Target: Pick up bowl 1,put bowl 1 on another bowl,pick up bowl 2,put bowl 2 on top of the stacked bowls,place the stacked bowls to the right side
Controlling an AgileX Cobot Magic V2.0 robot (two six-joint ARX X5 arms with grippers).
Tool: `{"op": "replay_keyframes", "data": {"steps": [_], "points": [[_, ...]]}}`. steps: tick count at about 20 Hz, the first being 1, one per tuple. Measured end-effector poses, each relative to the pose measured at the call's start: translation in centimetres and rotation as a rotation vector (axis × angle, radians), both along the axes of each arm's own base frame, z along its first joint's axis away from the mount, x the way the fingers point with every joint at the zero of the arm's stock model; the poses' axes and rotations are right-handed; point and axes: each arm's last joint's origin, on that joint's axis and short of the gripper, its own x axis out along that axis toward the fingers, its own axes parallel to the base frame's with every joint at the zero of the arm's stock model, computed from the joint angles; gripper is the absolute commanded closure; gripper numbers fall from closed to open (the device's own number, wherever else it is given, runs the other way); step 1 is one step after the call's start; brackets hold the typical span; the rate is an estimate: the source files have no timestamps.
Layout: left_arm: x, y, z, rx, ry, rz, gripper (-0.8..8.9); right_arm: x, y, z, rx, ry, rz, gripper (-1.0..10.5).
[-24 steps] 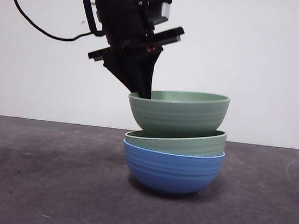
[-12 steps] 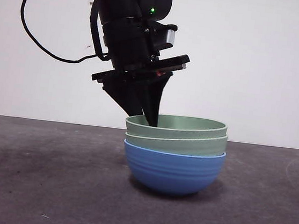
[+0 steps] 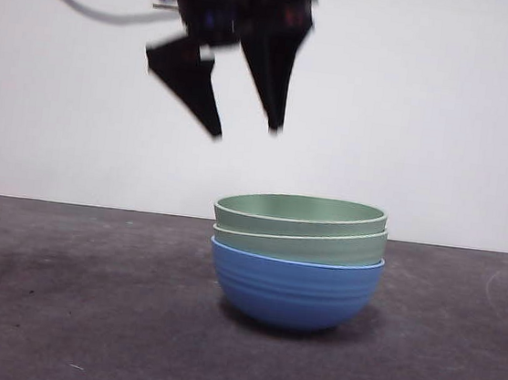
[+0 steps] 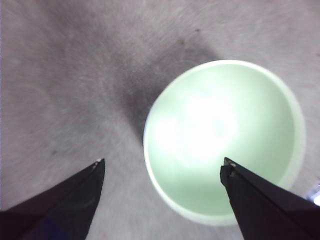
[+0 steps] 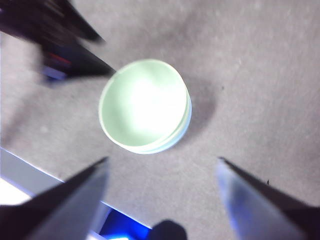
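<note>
With the stacked bowls (image 3: 296,261) complete, our left gripper (image 3: 243,125) hangs spread and empty above them; our right gripper (image 5: 162,160), also spread, should grasp the stack by its upper rim.

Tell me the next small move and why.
Probably bring the right gripper down toward the stacked bowls. All three are nested, and the left gripper hangs open above them, holding nothing. The right gripper is open above the stack, which is not yet moved right.
</note>
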Motion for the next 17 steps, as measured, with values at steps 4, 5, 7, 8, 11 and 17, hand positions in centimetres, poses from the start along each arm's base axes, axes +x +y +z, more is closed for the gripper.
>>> {"op": "replay_keyframes", "data": {"steps": [4,5,7,8,11,17], "points": [[-2.6,2.1,6.6,-0.052,-0.079,-0.016,4.23,2.8,1.6,-1.3,-0.028,0.047,0.000,4.7],[-3.5,2.8,8.0,-0.067,-0.102,-0.020,4.24,3.5,2.1,-1.7,-0.033,0.055,0.000,4.7],[-5.6,4.5,10.6,-0.097,-0.146,-0.026,4.24,5.3,3.2,-2.9,-0.050,0.084,0.000,4.7],[-6.8,5.6,11.9,-0.118,-0.174,-0.027,4.24,6.3,3.8,-3.8,-0.061,0.108,-0.003,4.7],[-10.1,8.2,14.5,-0.172,-0.243,-0.027,4.28,9.1,5.4,-6.8,-0.111,0.202,-0.009,4.7],[-14.2,11.5,16.8,-0.227,-0.313,-0.026,4.28,12.3,7.3,-11.9,-0.174,0.327,-0.021,4.7]]}}
